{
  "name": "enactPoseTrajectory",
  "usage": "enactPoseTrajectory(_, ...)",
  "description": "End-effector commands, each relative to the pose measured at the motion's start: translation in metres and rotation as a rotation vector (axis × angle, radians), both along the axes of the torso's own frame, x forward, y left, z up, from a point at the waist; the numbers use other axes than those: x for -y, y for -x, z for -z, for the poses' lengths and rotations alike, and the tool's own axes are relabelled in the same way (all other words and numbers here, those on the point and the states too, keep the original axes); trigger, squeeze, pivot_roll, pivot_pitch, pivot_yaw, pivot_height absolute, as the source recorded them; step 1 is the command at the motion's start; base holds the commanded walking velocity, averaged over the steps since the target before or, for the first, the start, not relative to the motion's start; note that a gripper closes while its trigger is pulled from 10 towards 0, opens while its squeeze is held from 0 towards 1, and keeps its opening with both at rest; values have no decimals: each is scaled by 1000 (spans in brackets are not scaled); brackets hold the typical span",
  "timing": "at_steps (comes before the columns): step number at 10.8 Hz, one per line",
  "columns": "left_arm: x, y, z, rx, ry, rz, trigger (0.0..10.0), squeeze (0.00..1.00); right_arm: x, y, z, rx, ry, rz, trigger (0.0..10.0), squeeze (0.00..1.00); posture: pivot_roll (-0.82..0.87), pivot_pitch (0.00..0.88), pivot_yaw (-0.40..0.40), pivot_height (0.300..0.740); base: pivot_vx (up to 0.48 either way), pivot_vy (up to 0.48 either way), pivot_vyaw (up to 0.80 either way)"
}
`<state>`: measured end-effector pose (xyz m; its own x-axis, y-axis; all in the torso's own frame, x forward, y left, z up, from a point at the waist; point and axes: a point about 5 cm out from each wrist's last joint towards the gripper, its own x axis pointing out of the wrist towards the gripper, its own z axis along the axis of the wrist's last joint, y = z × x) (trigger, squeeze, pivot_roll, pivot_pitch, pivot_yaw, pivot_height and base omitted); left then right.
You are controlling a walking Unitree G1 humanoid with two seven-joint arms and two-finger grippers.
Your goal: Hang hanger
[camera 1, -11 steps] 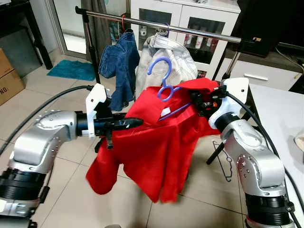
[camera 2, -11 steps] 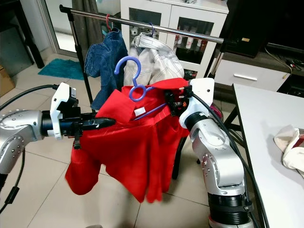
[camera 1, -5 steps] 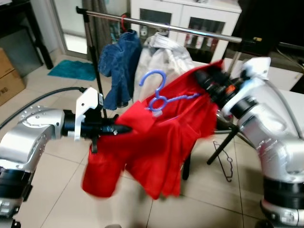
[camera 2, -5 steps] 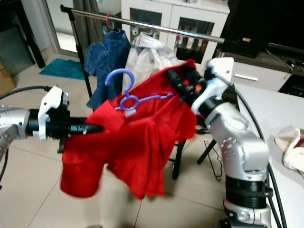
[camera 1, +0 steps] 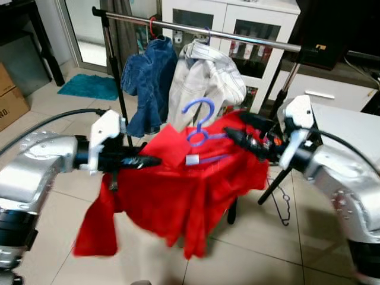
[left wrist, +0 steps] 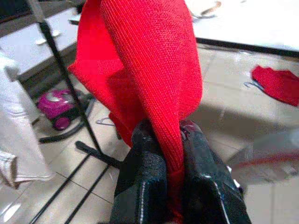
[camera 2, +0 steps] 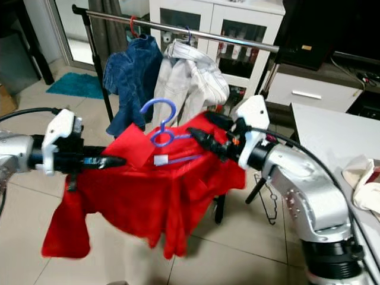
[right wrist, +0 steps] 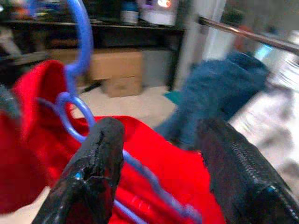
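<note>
I see my left claw [camera 1: 151, 160] pinched tight on a fold of the red shirt [camera 1: 178, 196], the cloth squeezed between its black fingers [left wrist: 145, 186] in the left wrist view. The shirt hangs on a blue hanger [camera 1: 199, 127], held up in front of the clothes rail [camera 1: 237, 37], below the bar and not hooked on it. My right claw [camera 1: 234, 127] reaches in from the other side with its fingers [right wrist: 98, 158] spread wide apart; the hanger's blue wire runs between them, gripped by neither that I can see. A denim jacket [camera 1: 145, 80] and a pale shirt [camera 1: 205, 77] hang on the rail behind. White surface [camera 1: 350, 127] at my right
</note>
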<state>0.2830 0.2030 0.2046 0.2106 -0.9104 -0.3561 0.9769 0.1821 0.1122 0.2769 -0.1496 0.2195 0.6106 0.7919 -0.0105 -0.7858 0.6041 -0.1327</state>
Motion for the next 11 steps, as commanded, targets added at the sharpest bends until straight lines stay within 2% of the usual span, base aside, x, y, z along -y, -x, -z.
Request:
enactPoseTrajectory(1,2,4,-7,33,2,51,0,0,-1,1,-11,58,8,-43,10000,0,75,0,-55,740,0,0,0)
enactPoseTrajectory(2,3,5,-5,34,-12,73,0,0,-3,4,-18,88,48,-152,10000,0,76,0,-57,740,0,0,0)
enactPoseTrajectory(3,4,4,-5,51,-19,82,0,0,-3,9,-20,95,130,-267,10000,0,75,0,-58,740,0,0,0)
enactPoseTrajectory(4,4,4,-6,67,-23,90,0,0,0,14,-18,66,194,-349,10000,0,76,0,-59,740,0,0,0)
enactPoseTrajectory(5,4,4,-6,72,-25,92,0,0,2,16,-18,50,209,-379,10000,0,76,0,-59,740,0,0,0)
enactPoseTrajectory(6,4,4,-7,89,-25,105,0,0,8,16,-13,-27,274,-415,10000,0,75,0,-60,740,0,0,0)
enactPoseTrajectory(9,15,8,-5,99,-15,160,0,0,-2,11,-8,-91,283,-423,10000,0,75,0,-65,740,0,0,0)
enactPoseTrajectory(10,20,7,-4,107,-13,179,0,0,-5,11,-3,-126,308,-437,0,0,76,0,-69,740,0,0,0)
enactPoseTrajectory(11,24,7,-4,114,-13,190,0,0,-6,12,1,-146,332,-440,0,0,76,0,-73,740,0,0,0)
